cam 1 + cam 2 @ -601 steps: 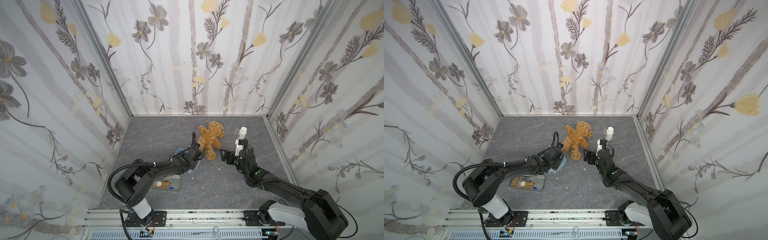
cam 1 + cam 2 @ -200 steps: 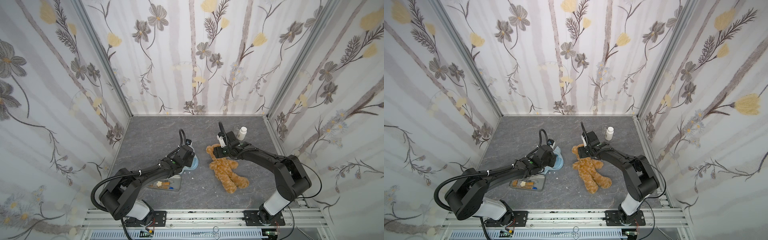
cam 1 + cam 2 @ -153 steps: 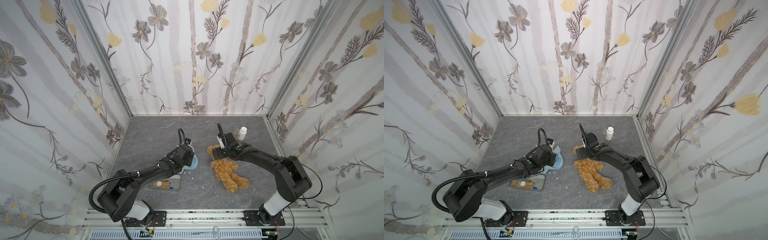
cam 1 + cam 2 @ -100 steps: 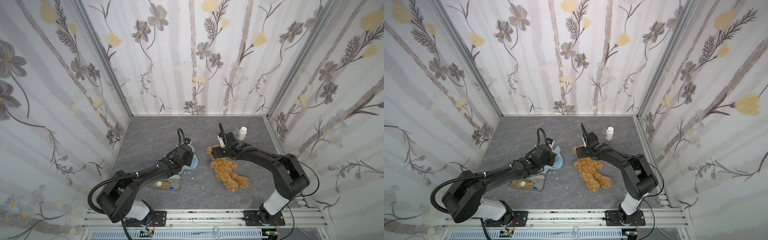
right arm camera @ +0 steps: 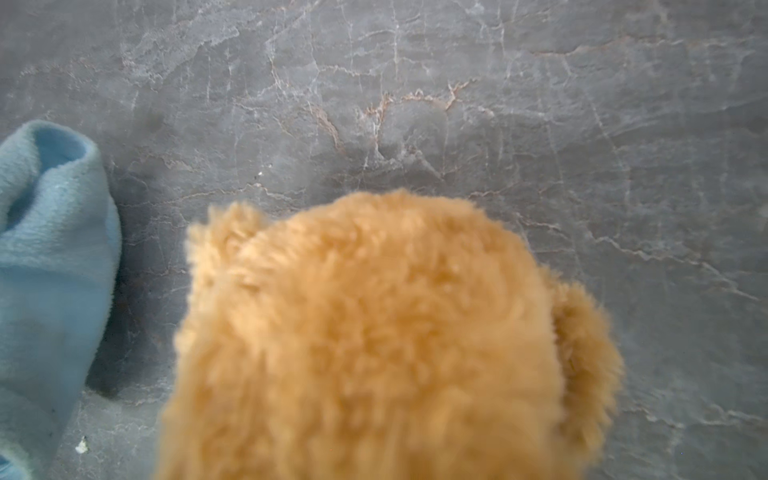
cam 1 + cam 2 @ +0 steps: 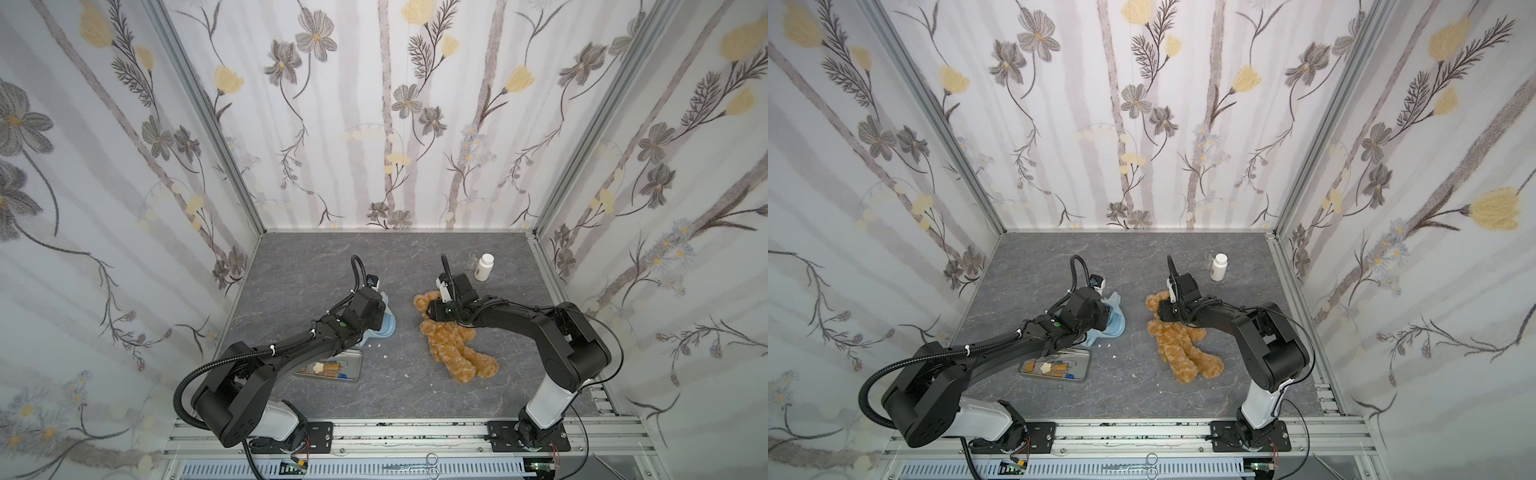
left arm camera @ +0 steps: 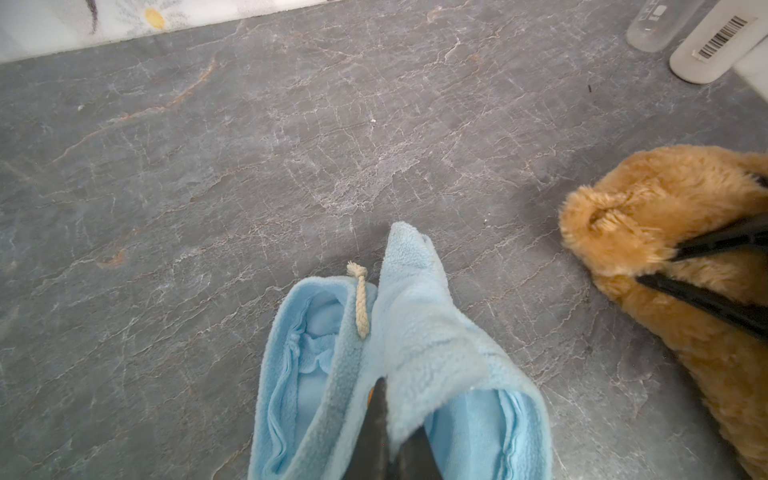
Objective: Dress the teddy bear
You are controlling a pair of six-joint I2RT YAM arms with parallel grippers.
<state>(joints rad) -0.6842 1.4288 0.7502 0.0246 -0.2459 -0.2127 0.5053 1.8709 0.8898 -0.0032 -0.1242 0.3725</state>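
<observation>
- In both top views the teddy bear [image 6: 453, 345] lies on the desk [image 6: 316, 266], head toward 11 o'clock, with the right end effector [image 6: 432, 311] at its head.
- Left wrist: the left end effector [image 7: 392, 411] is pinched together on the blue shirt [image 7: 419, 324]; the right end effector clamps the head fur.
- Right wrist: the plush looks soft, light and squashy; grip the stuffed head, not loose pile.

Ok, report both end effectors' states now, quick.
Left end effector: closed, pinching the light blue shirt.
Right end effector: closed on the teddy bear, at its head.
</observation>
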